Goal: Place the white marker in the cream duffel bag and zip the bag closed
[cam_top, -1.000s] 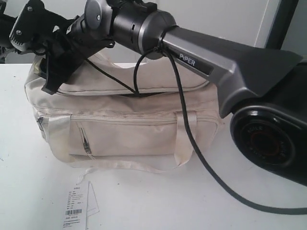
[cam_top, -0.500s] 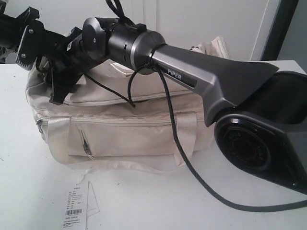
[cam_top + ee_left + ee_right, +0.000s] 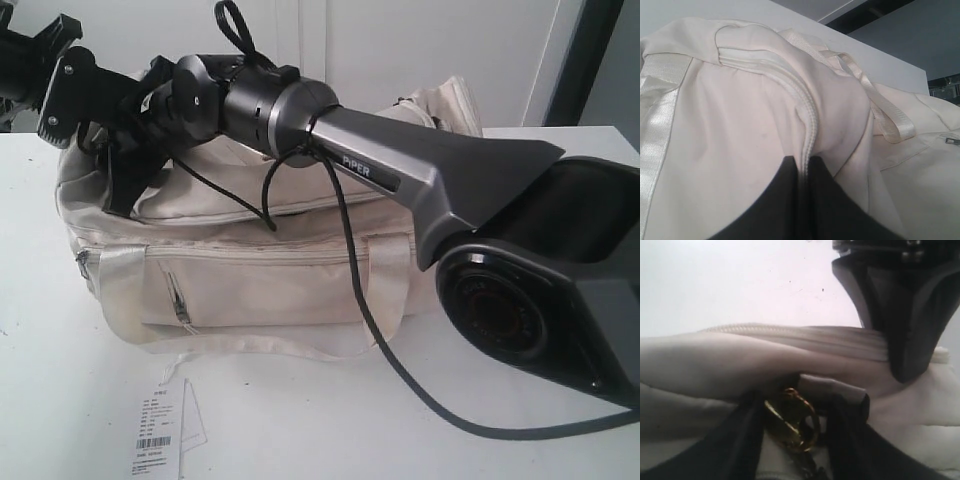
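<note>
The right arm's grey forearm (image 3: 450, 170) has swung lower over the cream fabric duffel bag (image 3: 270, 285) mid-worktop. Toward the left edge, the right gripper (image 3: 805, 402) straddles a brass zipper pull (image 3: 790, 425), grip unclear; beyond, the left gripper (image 3: 802, 165) pinches the zip seam (image 3: 809, 125).

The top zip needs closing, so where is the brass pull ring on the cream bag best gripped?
Pinch the brass pull ring by its loop, coming down from above the cream duffel bag. The ring stands out from the fabric, between the fingers of the right gripper, so one finger can likely close on each side.
</note>
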You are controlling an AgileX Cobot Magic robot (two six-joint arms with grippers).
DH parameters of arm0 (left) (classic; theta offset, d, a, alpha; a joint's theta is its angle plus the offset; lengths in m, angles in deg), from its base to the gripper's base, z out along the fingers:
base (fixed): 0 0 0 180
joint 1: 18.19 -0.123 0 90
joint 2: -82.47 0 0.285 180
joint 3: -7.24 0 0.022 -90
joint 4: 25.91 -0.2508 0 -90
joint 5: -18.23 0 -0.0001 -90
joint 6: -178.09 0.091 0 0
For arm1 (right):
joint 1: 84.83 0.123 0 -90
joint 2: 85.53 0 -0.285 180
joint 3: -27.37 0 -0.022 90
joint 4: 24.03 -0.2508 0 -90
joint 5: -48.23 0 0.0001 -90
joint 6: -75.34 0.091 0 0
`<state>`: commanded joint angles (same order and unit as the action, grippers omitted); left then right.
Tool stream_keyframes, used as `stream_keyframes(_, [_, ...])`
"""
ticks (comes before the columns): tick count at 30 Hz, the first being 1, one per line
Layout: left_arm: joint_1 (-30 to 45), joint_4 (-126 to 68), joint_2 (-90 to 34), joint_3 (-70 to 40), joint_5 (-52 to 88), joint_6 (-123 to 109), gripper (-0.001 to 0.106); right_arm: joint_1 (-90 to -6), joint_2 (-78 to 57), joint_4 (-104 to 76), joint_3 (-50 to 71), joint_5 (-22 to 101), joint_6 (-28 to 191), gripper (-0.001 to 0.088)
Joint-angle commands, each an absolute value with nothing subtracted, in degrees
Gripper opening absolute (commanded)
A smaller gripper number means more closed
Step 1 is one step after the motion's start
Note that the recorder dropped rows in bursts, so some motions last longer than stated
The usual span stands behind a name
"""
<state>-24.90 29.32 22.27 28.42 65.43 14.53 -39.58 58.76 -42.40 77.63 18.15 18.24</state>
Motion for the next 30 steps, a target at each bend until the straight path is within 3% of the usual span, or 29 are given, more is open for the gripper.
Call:
stream_keyframes(2, [-24.9,29.32,22.27,28.42,65.43,14.53,0.0,-39.58,58.64,-42.59,77.63,16.68,19.42,0.0001])
stream_keyframes(30, [-24.9,28.5,22.63,28.42,65.08,14.75,0.0,-39.58,50.82,-45.48,77.63,8.62,27.76,0.0])
